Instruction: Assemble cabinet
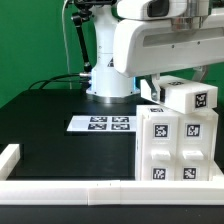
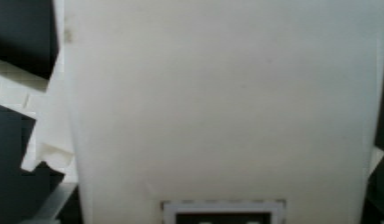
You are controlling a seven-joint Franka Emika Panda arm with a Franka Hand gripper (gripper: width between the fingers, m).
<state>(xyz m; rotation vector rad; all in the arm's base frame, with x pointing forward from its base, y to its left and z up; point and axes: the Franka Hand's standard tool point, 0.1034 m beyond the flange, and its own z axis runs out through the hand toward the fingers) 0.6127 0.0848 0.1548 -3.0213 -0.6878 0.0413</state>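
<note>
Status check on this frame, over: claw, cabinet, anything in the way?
Claw at the cabinet's top edge, partly hidden, jaws gripping the white block on top. Cabinet upright at the exterior view's right, the held white block filling the wrist view. Marker board flat beside it, apart; no obstruction seen.

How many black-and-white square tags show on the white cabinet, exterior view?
7 black-and-white square tags: four on the near face of the large white square cabinet, two above two; two on its upper block; one partly visible on the top beneath it. Other sides may hide more.

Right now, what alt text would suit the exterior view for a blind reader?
A white robot arm hangs over a white cabinet covered in black-and-white tags, at the exterior view's right on a black table. A marker board lies nearby; a low white wall edges the table.
</note>
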